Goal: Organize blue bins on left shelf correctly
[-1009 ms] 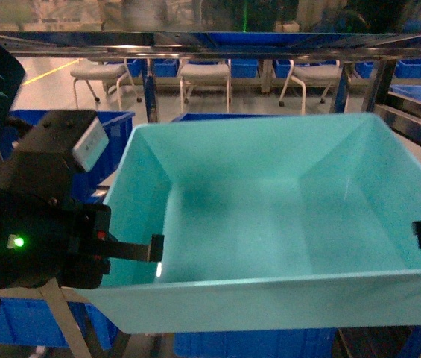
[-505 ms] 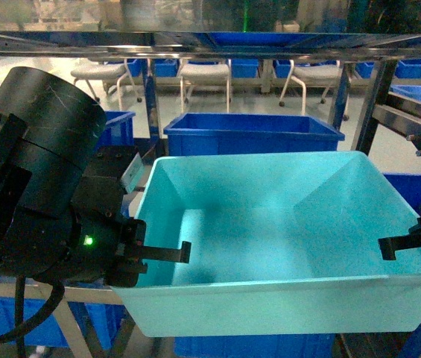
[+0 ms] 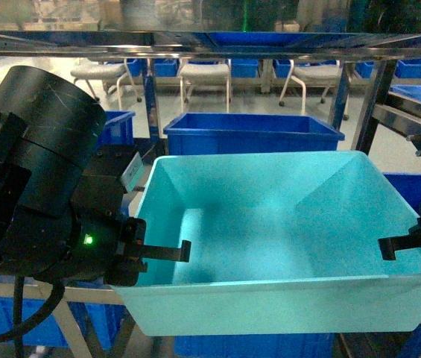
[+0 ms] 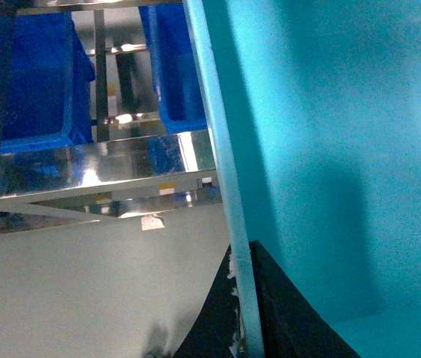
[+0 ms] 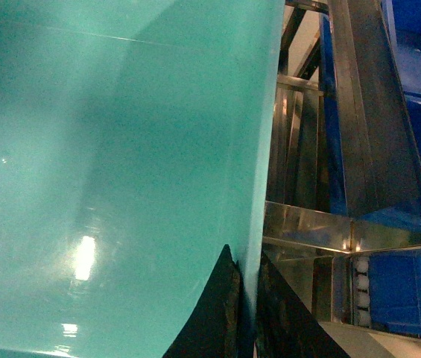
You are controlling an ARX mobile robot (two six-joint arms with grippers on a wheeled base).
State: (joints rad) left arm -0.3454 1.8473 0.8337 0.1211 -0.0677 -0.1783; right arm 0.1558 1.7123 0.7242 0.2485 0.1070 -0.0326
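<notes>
The left gripper (image 3: 167, 252) has its jaws clamped on the turquoise bin's (image 3: 270, 224) wall at 9 o'clock. The right gripper (image 3: 401, 244) pinches the wall at 3 o'clock. The bin hangs between them, in front of the steel shelf (image 3: 195, 46), with a dark blue crate (image 3: 251, 134) behind at 12 o'clock. To do this well, I think both arms should move together and keep the bin level.

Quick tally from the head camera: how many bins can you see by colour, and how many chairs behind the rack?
Turquoise bins: 1, held at its side walls by the left gripper and right gripper.
Dark-blue crates clearly separable: 3, centre, left, right; others too cropped to count.
Chairs: 3.
Total: 7.
</notes>
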